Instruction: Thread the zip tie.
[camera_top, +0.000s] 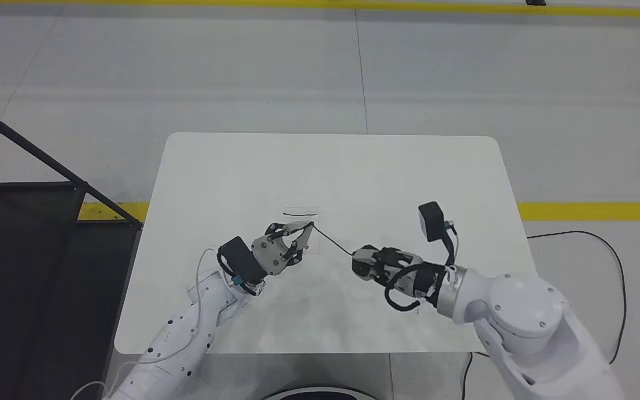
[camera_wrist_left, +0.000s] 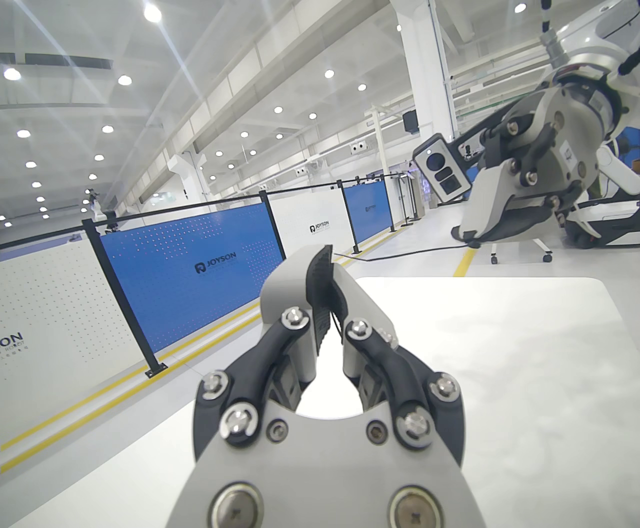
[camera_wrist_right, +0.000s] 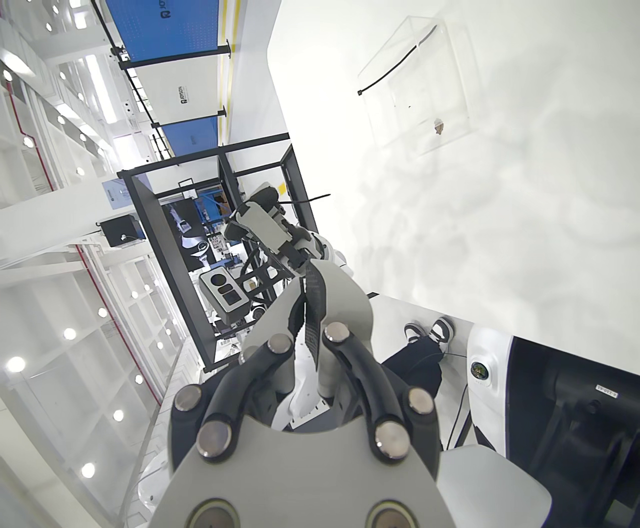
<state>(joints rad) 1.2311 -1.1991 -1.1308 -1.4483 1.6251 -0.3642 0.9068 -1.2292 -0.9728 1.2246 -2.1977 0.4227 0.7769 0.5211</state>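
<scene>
Black and thin, stretched straight above the white table (camera_top: 420, 180): mind the zip tie (camera_top: 331, 243) first, pinched at one end in the left gripper (camera_top: 305, 231) and at the other in the right gripper (camera_top: 355, 261), both sets of fingers pressed together on it as far as can be seen. Hard to tell the head end from the tail. Probably best to ease the grippers toward each other to bow it into a loop, hold both pinches firm, and square tip to slot before pushing. Steer wide of the clear box (camera_wrist_right: 425, 100) nearby and the spare tie (camera_wrist_right: 387, 74) inside.
</scene>
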